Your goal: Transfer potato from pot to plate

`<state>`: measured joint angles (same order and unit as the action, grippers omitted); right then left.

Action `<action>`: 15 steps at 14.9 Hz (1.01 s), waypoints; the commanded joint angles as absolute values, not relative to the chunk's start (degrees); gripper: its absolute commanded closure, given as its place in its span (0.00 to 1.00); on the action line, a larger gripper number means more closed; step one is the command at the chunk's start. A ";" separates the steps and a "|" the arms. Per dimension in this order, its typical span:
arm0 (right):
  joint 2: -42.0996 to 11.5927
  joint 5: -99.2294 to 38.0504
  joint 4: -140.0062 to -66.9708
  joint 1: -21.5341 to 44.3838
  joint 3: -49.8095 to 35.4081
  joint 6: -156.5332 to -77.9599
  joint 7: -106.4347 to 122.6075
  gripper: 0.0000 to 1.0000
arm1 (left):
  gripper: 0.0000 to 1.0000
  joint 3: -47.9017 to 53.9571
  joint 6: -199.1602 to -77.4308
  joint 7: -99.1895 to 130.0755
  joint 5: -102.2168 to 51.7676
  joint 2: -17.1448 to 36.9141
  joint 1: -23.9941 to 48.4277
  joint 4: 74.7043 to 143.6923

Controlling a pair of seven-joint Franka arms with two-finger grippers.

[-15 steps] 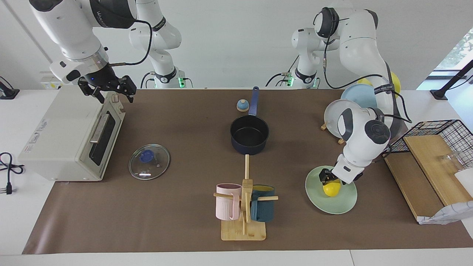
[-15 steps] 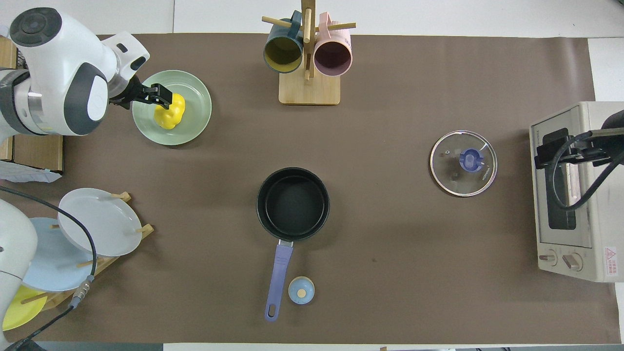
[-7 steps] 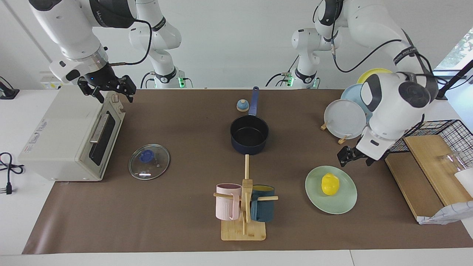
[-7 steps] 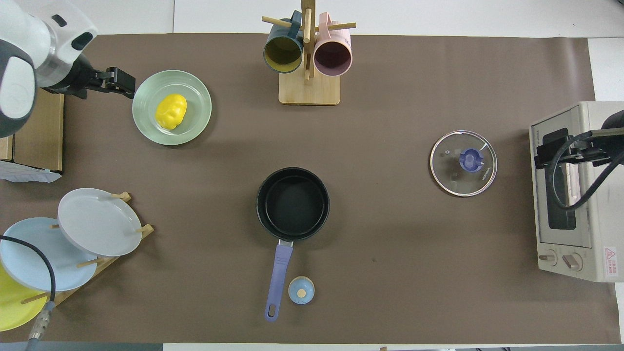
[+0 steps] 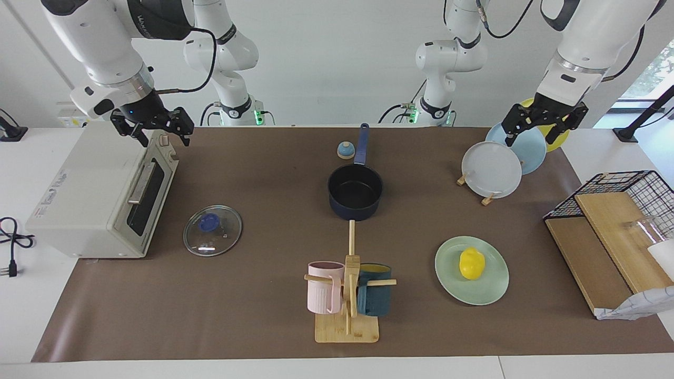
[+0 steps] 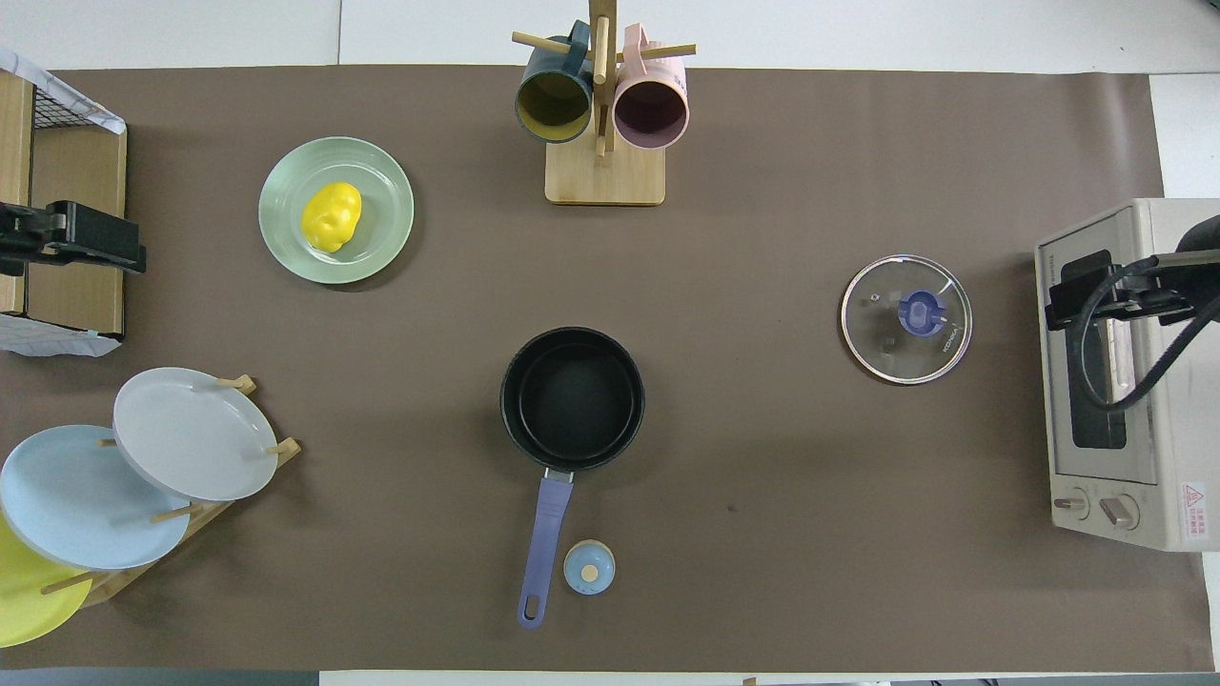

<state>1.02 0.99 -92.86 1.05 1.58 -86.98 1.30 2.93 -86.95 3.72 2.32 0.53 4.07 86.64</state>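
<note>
Yellow plate cut off; left pincer perhaps partly.

Open mat around plate; mug rack beside it.

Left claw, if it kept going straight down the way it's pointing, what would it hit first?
Probably the mat between the plate rack and the green plate: the left claw, open and empty, hangs over it pointing down. Depth is unclear, so it might catch the neighbouring grey-white plate instead.

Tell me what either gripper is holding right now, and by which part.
Nothing. The left gripper hangs open over the mat by the plate rack, the right gripper open over the toaster oven.
</note>
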 commanded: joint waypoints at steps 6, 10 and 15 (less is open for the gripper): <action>1.67 -0.09 -93.08 0.18 1.14 -86.40 0.26 0.00 | 0.00 1.41 -81.84 4.22 -1.05 -0.26 4.48 86.58; 1.67 -0.09 -93.08 0.18 1.14 -86.48 0.26 0.00 | 0.00 1.41 -83.67 4.22 -1.93 -0.35 4.57 86.92; 1.67 -0.09 -93.08 0.18 1.14 -86.40 0.26 0.00 | 0.00 1.49 -83.58 4.22 -1.76 -0.35 4.57 87.10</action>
<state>1.02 0.99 -92.86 1.05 1.58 -86.98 1.30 1.93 -83.82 3.86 -1.21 -0.94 4.11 88.15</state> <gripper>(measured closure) 0.000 0.000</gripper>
